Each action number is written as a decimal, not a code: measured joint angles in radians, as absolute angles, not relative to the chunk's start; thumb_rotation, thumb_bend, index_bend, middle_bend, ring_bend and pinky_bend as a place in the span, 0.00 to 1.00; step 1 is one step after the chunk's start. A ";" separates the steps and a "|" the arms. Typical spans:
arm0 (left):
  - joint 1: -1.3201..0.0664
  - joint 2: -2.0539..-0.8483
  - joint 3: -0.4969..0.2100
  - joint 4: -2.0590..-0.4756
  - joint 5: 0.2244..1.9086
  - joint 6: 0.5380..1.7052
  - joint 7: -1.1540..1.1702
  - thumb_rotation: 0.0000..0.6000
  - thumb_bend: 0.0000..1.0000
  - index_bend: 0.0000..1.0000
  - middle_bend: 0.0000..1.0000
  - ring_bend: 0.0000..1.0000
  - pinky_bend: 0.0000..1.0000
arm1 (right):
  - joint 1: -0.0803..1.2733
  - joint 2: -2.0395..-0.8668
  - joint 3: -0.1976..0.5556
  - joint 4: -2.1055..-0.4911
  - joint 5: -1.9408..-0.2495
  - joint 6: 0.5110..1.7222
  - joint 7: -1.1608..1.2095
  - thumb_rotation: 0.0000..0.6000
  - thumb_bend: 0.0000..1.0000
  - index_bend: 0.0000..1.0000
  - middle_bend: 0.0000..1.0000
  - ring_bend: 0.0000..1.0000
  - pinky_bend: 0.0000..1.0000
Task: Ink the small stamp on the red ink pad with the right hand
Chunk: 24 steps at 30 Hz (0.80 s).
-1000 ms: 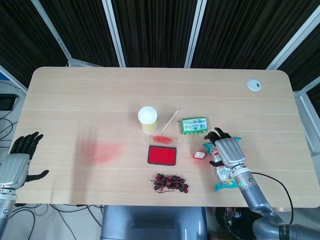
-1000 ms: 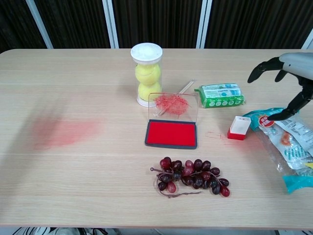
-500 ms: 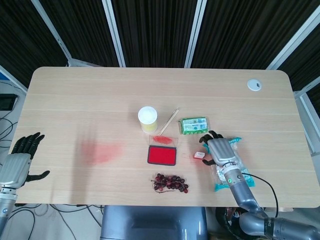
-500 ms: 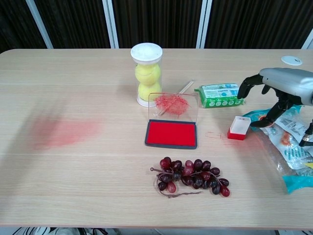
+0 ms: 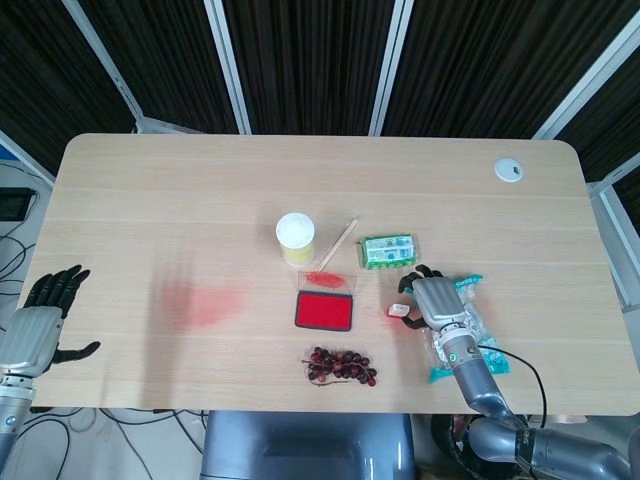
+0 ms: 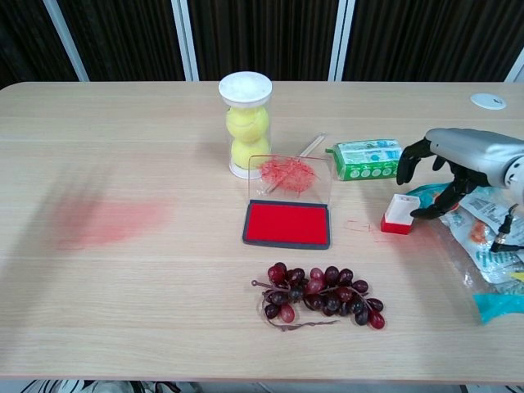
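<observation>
The small stamp point(image 5: 399, 310) point(image 6: 400, 213), white with a red base, stands on the table right of the red ink pad point(image 5: 324, 310) point(image 6: 287, 223), whose clear lid is propped open at the back. My right hand point(image 5: 433, 301) point(image 6: 458, 160) hovers just right of the stamp, its fingers spread and arched over the stamp's top and its thumb low beside the stamp's right side. It holds nothing. My left hand point(image 5: 35, 325) hangs open off the table's near left edge, seen only in the head view.
A tube of tennis balls point(image 6: 245, 123) and a thin stick point(image 6: 309, 147) stand behind the pad. A green pack point(image 6: 367, 159) lies behind the stamp, a snack packet point(image 6: 491, 246) under my right wrist, grapes point(image 6: 323, 299) in front. A red smear point(image 6: 102, 221) marks the left.
My right hand has moved left from over the snack packet and come down close to the stamp's right side. The stamp, pad and left hand have not moved.
</observation>
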State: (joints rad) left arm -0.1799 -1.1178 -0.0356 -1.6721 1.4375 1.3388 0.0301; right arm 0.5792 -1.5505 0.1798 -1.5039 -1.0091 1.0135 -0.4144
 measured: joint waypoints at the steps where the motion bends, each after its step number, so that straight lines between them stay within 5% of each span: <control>1: -0.180 -1.118 -0.036 -1.673 1.437 1.339 0.030 1.00 0.05 0.00 0.00 0.00 0.00 | 0.580 -1.554 0.179 -1.499 -1.008 1.012 -0.413 1.00 0.31 0.44 0.37 0.18 0.27; 24: -0.184 -1.114 -0.035 -1.677 1.432 1.330 0.021 1.00 0.05 0.00 0.00 0.00 0.00 | 0.605 -1.597 0.175 -1.445 -0.972 0.984 -0.405 1.00 0.36 0.50 0.39 0.19 0.27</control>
